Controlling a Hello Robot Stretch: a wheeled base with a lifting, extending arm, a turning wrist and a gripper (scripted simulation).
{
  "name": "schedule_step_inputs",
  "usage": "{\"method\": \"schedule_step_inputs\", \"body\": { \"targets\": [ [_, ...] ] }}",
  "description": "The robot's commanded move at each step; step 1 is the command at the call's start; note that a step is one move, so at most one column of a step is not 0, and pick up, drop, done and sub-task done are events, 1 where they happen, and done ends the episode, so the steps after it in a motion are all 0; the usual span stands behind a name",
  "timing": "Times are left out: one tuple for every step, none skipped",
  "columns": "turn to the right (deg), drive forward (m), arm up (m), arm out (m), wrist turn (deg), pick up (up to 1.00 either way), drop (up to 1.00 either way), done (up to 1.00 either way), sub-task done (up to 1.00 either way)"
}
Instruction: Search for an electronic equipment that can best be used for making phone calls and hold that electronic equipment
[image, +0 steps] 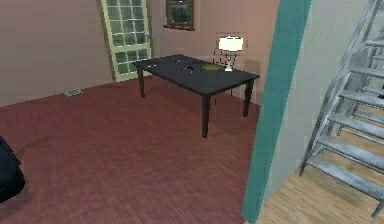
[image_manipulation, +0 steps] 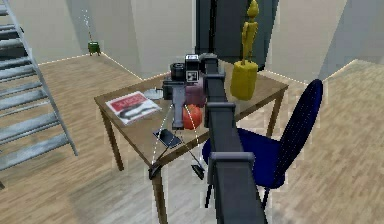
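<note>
Arm (image_manipulation: 228, 160) beside blue chair (image_manipulation: 292, 128), gripper (image_manipulation: 177, 115) at table (image_manipulation: 140, 135) near its front edge, hold uncertain; bare floor (image_manipulation: 70, 190) around.

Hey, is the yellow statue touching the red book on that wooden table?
Apart. The arm side view shows the yellow statue at one end of the wooden table, the red book at the other.

In the forward view you have pink walls (image: 50, 40), a reddish plank floor (image: 110, 150), a dark table (image: 170, 68) bearing a white-shaded lamp (image: 231, 48), a pale glazed door (image: 126, 35) and what may be a framed picture (image: 180, 12). In the arm side view: grey stairs (image_manipulation: 25, 105), a wooden table (image_manipulation: 135, 125), a blue chair (image_manipulation: 290, 130) and a pale wood floor (image_manipulation: 340, 150).
</note>
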Motion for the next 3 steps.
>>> {"method": "schedule_step_inputs", "body": {
  "targets": [
    [0.0,0.00,0.00,0.00,45.0,0.00,0.00,0.00,0.00],
    [0.0,0.00,0.00,0.00,45.0,0.00,0.00,0.00,0.00],
    [0.0,0.00,0.00,0.00,45.0,0.00,0.00,0.00,0.00]
  ]
}}
